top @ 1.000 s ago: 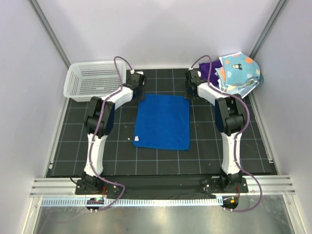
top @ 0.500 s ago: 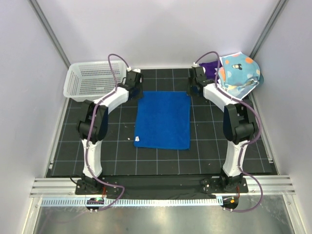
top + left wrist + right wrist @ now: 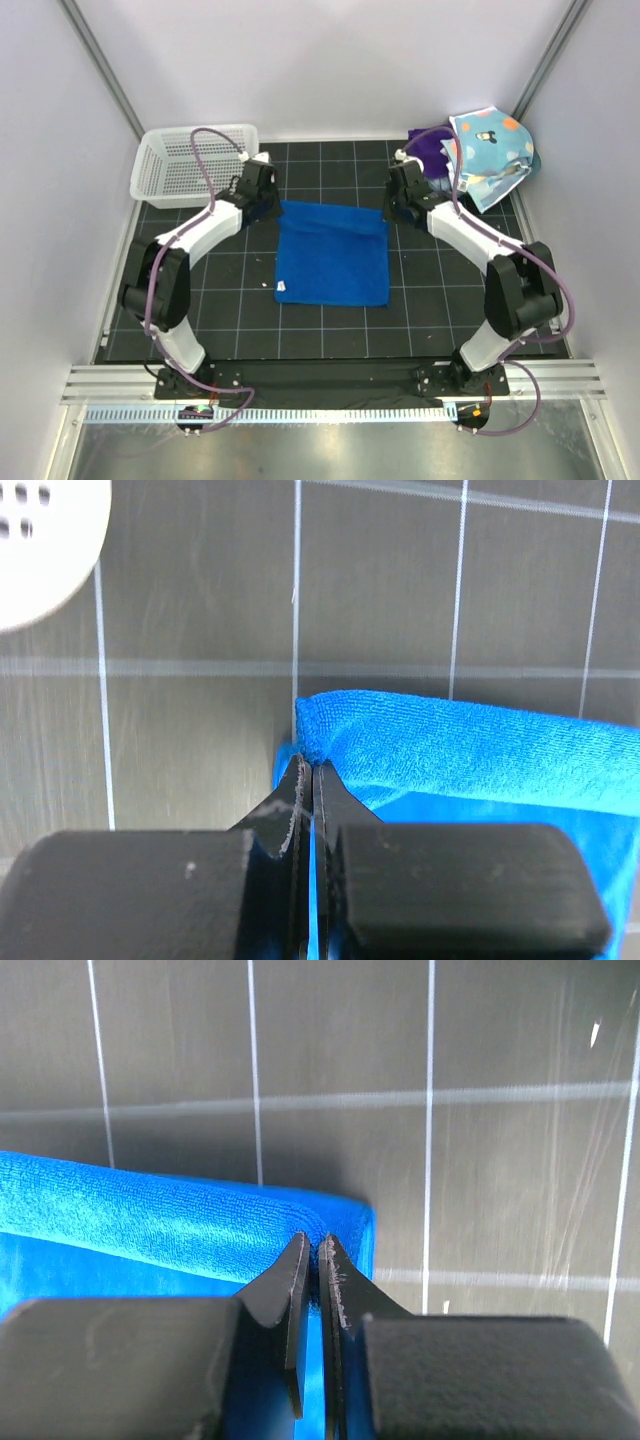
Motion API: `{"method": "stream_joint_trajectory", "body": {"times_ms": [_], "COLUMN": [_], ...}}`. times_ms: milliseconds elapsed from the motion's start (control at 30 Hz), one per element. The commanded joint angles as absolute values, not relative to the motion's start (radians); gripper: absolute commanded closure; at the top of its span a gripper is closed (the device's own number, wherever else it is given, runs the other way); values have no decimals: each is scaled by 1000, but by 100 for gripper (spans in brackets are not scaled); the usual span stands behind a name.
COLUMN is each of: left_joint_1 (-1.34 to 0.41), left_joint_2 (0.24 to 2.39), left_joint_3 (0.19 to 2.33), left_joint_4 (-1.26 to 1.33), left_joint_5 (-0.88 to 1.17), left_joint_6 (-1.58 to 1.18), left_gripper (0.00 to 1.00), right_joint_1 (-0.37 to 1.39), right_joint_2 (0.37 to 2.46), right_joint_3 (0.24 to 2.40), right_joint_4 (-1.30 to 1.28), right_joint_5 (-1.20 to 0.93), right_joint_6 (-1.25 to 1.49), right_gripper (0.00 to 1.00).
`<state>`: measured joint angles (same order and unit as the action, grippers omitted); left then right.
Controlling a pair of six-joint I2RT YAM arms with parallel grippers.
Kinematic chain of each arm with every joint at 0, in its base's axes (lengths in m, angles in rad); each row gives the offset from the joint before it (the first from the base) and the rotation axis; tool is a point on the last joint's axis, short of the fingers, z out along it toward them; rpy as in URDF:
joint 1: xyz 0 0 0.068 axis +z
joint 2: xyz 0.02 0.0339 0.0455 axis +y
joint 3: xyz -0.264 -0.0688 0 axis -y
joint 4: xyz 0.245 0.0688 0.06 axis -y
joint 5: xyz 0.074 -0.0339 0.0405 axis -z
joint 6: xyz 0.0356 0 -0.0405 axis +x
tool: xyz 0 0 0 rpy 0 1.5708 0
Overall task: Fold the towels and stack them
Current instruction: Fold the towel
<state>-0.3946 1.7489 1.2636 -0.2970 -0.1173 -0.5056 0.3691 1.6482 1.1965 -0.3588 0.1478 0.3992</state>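
Blue towel (image 3: 332, 262), roughly square outline, far edge raised, left fingers (image 3: 285, 812) and right fingers (image 3: 290, 1282) clamped on far corners

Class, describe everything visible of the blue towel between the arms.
The blue towel is a royal blue rectangle of soft, terry-like cloth with a small white tag at its near left corner. It lies mostly flat on the black gridded mat. The left gripper and the right gripper each pinch one far corner, and that far edge curls up off the mat.
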Motion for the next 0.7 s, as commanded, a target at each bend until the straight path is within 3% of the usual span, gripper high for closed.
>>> {"method": "stream_joint_trajectory", "body": {"times_ms": [0,333,667], "left_joint_1": [-410,-465,-488], "left_joint_2": [1637,1494,1411], "left_joint_3": [1184,924,853], "left_joint_4": [-287,-328,-333], "left_joint_5": [-132,-133,-129], "left_joint_6": [-586,-706,-718], "left_gripper": [100,100,100], "right_joint_1": [385,439,535], "right_joint_2": [1540,1330,1236], "right_joint_3": [1123,884,790], "right_joint_4": [-339,-360,-383], "right_joint_5": [179,152,190], "right_joint_6": [448,515,574], "right_gripper": [99,99,99]}}
